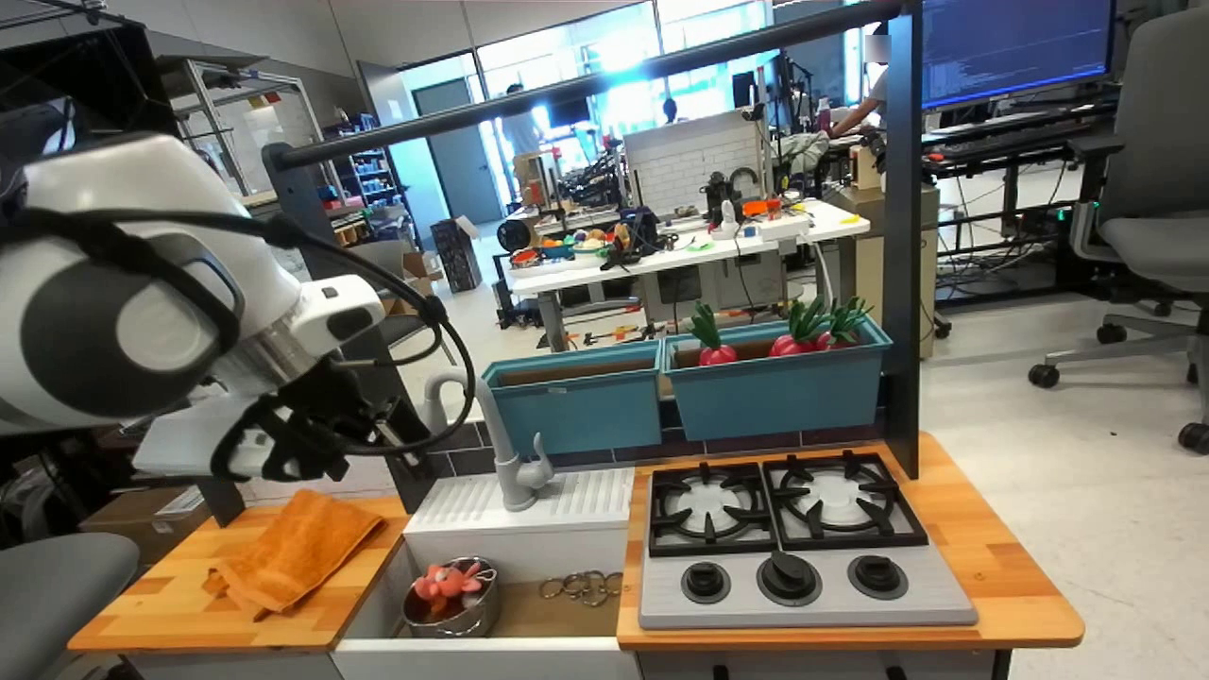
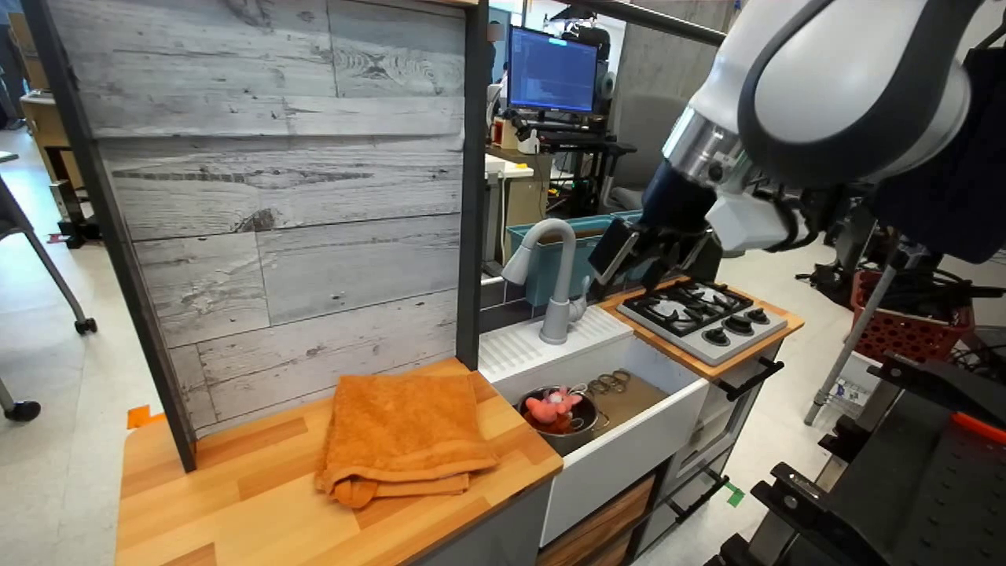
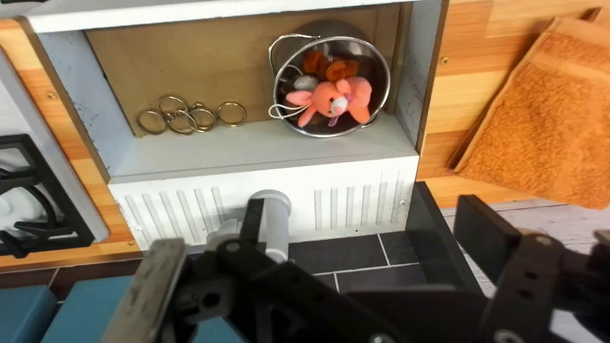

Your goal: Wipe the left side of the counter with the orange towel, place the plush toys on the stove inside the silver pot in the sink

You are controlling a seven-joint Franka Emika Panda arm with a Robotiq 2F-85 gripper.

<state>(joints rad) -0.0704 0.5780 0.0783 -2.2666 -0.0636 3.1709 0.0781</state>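
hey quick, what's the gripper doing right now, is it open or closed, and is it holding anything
Gripper: open, jaws wide apart, holding nothing.

The orange towel [image 2: 409, 432] lies folded on the wooden counter [image 2: 251, 511]. Between it and the grey-black stove [image 1: 831, 559] is the white sink [image 2: 629, 465], where the shiny pot [image 1: 468, 621] stands, with the toys [image 3: 333, 101] inside, pink and orange-brown.

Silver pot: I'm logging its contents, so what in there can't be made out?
Wrist view: much of the bottom of the silver pot, covered by the pink plush toy.
Wrist view: a pale thing beside it, too blurred to name.
In an exterior view: the lower part of the orange plush, hidden by the pot's near wall.
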